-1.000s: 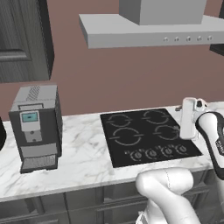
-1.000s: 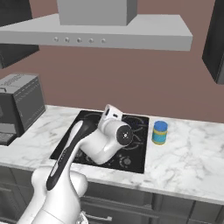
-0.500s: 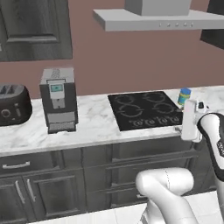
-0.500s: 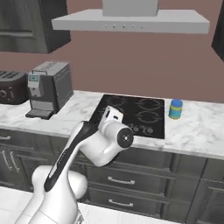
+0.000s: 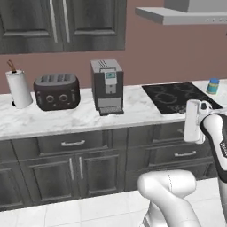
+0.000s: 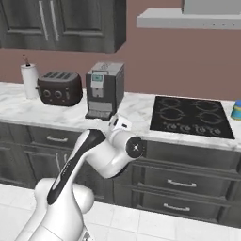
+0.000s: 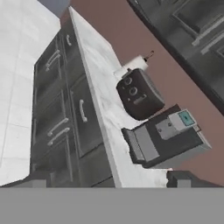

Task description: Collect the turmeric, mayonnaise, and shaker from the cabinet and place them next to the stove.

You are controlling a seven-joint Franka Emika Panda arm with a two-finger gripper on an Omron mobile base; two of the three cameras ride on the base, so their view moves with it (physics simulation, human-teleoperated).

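The mayonnaise (image 5: 213, 85) (image 6: 237, 109), a blue-lidded jar, stands on the counter just right of the black stove (image 5: 179, 96) (image 6: 190, 115). The dark grey wall cabinet (image 5: 62, 22) (image 6: 61, 23) (image 7: 197, 26) hangs at the upper left with its doors shut. The turmeric and the shaker are hidden. My gripper (image 7: 108, 180) is open and holds nothing; its fingertips (image 7: 37, 179) frame the counter front, toaster and coffee machine. The white hand (image 5: 193, 120) (image 6: 120, 124) hovers in front of the counter edge, well below the cabinet.
On the marble counter (image 5: 66, 117) stand a paper towel roll (image 5: 18, 88), a dark toaster (image 5: 56, 91) (image 7: 139, 94) and a grey coffee machine (image 5: 107, 86) (image 6: 104, 89). Base cabinets with drawers (image 5: 73, 144) run below. A range hood (image 6: 188, 19) hangs over the stove.
The base has driven back and leftward, so the whole scene shifted: the stove slid right, while toaster, paper towel and wall cabinet came into view. The gripper stays open and empty.
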